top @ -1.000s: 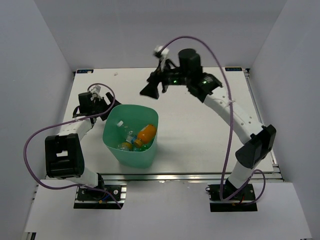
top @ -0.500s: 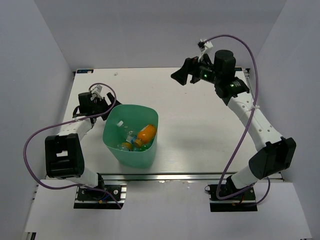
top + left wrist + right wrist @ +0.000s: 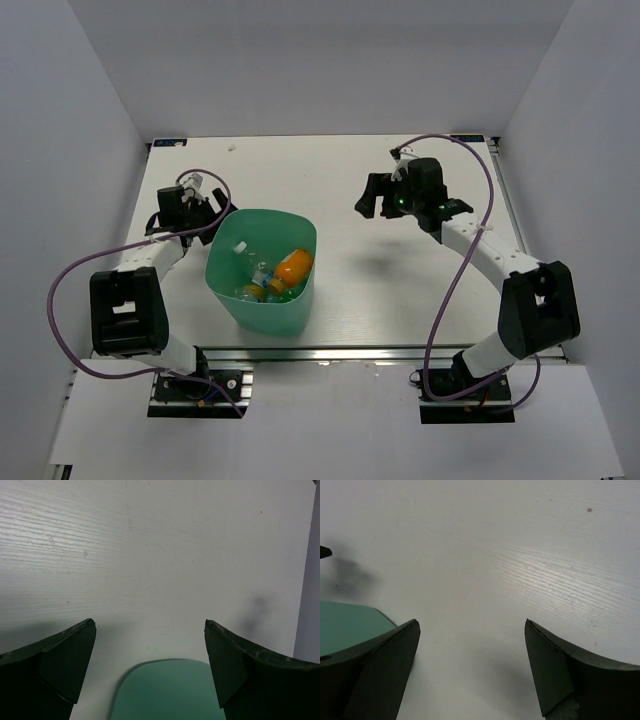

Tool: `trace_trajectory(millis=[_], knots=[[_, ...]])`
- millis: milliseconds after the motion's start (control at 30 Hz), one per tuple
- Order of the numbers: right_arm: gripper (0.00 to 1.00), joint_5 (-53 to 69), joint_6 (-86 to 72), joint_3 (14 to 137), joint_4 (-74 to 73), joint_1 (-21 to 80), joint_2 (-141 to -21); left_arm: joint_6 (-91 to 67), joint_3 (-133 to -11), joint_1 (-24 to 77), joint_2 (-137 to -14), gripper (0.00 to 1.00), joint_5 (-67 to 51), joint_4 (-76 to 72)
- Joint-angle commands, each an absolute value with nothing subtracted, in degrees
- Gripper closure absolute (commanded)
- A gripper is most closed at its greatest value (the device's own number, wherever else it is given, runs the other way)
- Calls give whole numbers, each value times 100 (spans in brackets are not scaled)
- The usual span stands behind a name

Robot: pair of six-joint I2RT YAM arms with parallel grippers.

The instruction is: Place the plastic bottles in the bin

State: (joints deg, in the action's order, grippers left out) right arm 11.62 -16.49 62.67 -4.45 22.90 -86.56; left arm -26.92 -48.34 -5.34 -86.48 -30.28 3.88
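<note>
My right gripper [image 3: 368, 197] and left gripper [image 3: 208, 207] both gape empty — bottles [image 3: 290, 270] lie in the bin [image 3: 265, 312], so I mean to bring each arm home wide of its rim

The bottles [image 3: 288, 271] lie in the bin [image 3: 266, 318] at the surface's [image 3: 390, 290] near left, with the left hand [image 3: 212, 215] just behind its left rim and the right hand [image 3: 369, 197] well apart to the right.

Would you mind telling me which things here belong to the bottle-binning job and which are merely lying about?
Of the job: the bin; the orange bottle and clear bottles lying inside it.
Lying about: a small white speck near the far edge of the table; the purple cables of the arms.
</note>
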Motion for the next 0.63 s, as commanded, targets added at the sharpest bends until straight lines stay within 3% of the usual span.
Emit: trace_trajectory(millis=[0, 600], knots=[[11, 1011, -1705, 6249, 105, 2294, -8429, -2558, -4957, -545, -8473, 2, -2821, 492], [11, 1116, -1758, 6047, 281, 2294, -8218, -2575, -4939, -545, -8411, 2, -2786, 527]])
